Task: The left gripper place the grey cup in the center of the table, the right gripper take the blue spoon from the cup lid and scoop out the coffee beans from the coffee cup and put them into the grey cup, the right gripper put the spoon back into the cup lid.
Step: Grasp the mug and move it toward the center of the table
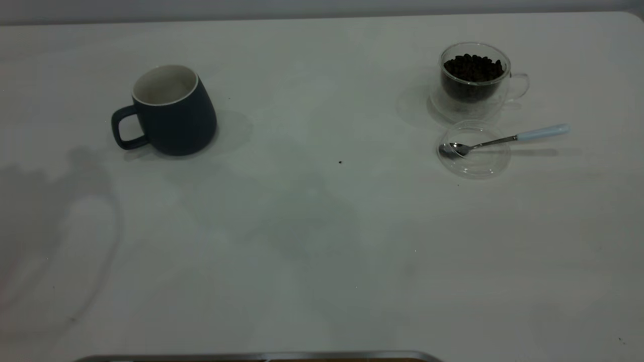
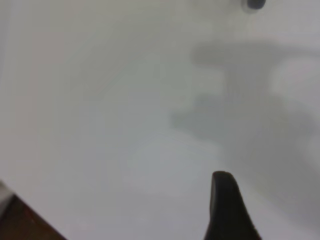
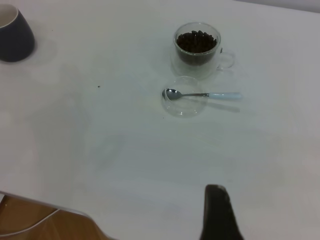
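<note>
Right gripper [image 3: 218, 212] mostly cut off, left gripper [image 2: 226, 207] blurred, perhaps one finger each

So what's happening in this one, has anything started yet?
Nothing is being handled yet. The grey cup stands upright at the left of the table, not in the center. On the right, the coffee cup holds a heap of coffee beans, and just in front of it the blue spoon rests with its bowl in the cup lid. Neither arm shows in the exterior view; each wrist view shows a dark fingertip over the table.
</note>
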